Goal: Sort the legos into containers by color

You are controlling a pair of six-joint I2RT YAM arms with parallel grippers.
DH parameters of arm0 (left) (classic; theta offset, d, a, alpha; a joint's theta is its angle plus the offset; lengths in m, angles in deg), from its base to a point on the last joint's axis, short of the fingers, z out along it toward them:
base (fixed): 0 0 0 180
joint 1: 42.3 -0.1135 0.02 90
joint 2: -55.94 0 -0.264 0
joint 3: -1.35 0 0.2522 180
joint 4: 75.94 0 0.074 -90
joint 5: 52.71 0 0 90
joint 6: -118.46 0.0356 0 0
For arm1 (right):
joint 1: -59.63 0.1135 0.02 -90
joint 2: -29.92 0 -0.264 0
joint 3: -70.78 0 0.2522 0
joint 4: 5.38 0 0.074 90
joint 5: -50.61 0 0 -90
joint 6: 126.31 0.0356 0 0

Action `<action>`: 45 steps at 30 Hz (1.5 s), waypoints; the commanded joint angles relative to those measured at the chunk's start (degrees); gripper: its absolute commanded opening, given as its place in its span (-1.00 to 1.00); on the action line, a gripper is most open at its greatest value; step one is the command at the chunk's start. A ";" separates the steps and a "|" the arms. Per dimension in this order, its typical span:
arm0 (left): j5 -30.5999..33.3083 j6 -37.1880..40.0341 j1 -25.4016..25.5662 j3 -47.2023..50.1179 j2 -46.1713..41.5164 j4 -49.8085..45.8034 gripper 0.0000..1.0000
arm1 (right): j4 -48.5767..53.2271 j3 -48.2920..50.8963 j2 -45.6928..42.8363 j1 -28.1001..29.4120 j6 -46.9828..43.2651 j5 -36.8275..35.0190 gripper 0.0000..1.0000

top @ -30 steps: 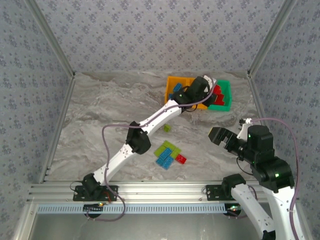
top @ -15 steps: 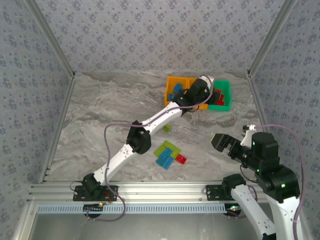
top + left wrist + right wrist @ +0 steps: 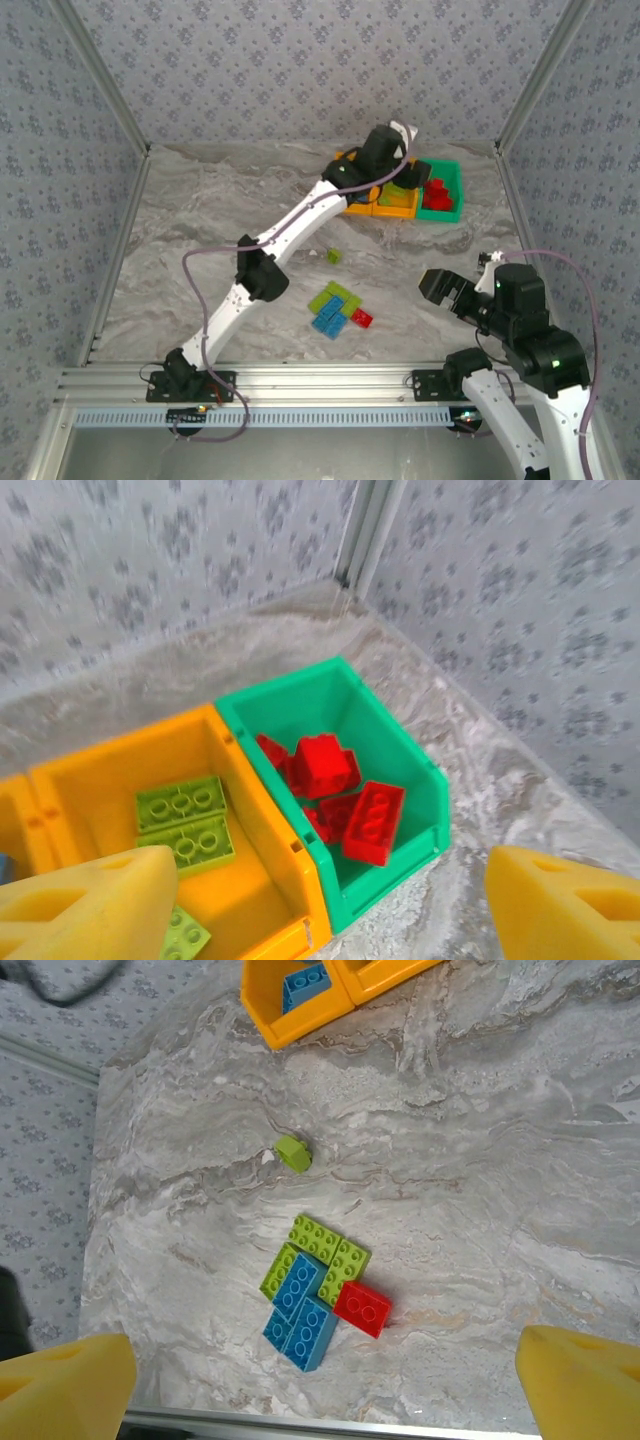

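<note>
Left arm (image 3: 300, 212) overhangs bins (image 3: 455, 190) — left table (image 3: 190, 240) free.

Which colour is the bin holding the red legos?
Green bin; left wrist view shows it best.

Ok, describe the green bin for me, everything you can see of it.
The green bin is a small open-top rectangular box of glossy plastic, its front wall lower than the sides. It stands upright on the marbled table near the far right corner, one long side against an orange bin. Inside lie several red bricks in a loose pile, some tilted; no other colour shows in it.
</note>
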 commanded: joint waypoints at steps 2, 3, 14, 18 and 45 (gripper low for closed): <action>-1.86 7.08 -0.30 -3.66 -8.14 -8.44 0.65 | -1.54 1.28 0.06 0.40 -0.13 -0.07 1.00; -2.09 7.84 -0.52 -3.69 -9.29 -9.68 0.67 | -1.75 1.80 0.53 0.33 -0.59 0.32 1.00; -4.18 14.88 -3.52 -3.01 -22.88 -26.39 0.96 | -12.65 8.01 10.60 3.99 -2.25 6.98 1.00; -1.96 15.89 -4.81 27.85 -40.90 -14.49 0.98 | -18.37 7.84 18.00 12.01 -2.61 0.80 1.00; 4.08 -6.46 8.11 111.80 -98.73 1.70 0.99 | -47.80 -9.59 78.57 20.22 -12.77 -2.08 0.18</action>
